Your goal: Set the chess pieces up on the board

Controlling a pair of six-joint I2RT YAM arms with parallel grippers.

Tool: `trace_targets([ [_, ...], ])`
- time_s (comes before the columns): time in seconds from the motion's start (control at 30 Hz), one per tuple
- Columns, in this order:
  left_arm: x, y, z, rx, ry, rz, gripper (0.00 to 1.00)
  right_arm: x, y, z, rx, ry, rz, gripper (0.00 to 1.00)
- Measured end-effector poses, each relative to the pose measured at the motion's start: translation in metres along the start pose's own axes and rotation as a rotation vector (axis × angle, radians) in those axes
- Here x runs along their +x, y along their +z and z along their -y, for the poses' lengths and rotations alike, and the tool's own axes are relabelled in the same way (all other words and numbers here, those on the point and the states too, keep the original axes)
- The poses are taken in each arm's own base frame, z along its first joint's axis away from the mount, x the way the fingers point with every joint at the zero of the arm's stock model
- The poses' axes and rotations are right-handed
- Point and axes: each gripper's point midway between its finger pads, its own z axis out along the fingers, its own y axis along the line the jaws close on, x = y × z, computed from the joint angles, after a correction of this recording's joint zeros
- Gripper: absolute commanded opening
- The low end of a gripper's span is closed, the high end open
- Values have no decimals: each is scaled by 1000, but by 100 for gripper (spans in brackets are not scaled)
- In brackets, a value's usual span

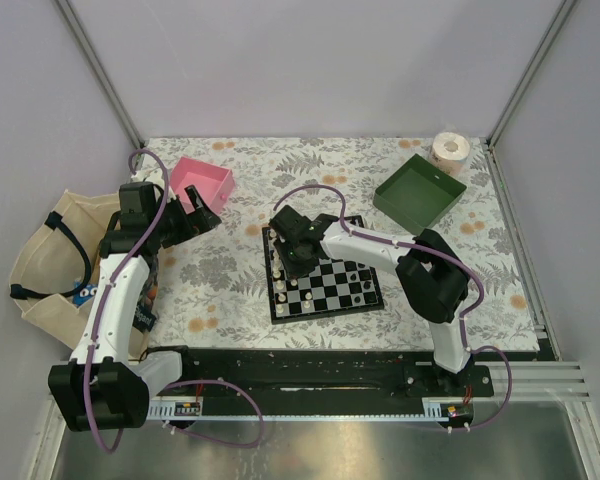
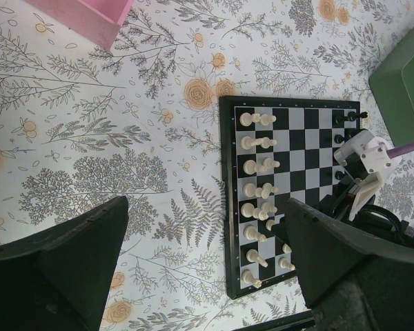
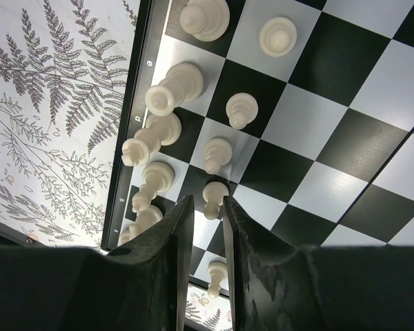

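Two blunt black fingers (image 2: 69,262) of the left gripper (image 2: 207,205) are held wide apart, empty, clear of the board (image 2: 224,207) | smooth cream chess pieces (image 2: 252,167) are ranked on its glossy left squares | right gripper (image 3: 208,201) is narrowed to a slit at one pawn (image 3: 212,193), seemingly for seating; hold cannot be told

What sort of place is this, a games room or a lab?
Most likely a robot test booth in a lab. Plain walls in a metal frame enclose one table; a left arm and right arm are bolted to a black rail at its edge, facing a chessboard.
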Motion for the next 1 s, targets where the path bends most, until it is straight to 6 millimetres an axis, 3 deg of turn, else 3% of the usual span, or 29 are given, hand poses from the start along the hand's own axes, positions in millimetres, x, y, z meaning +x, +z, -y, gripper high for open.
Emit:
trace_targets([
  [0.4,0,0,0,0,0,0,99,1,1,0,-1,-3,-2,15],
  [0.77,0,0,0,0,0,0,99,4,0,-6,-10,-16,-8,16],
  [1.0,0,0,0,0,0,0,99,5,0,-6,-9,-20,-8,28],
])
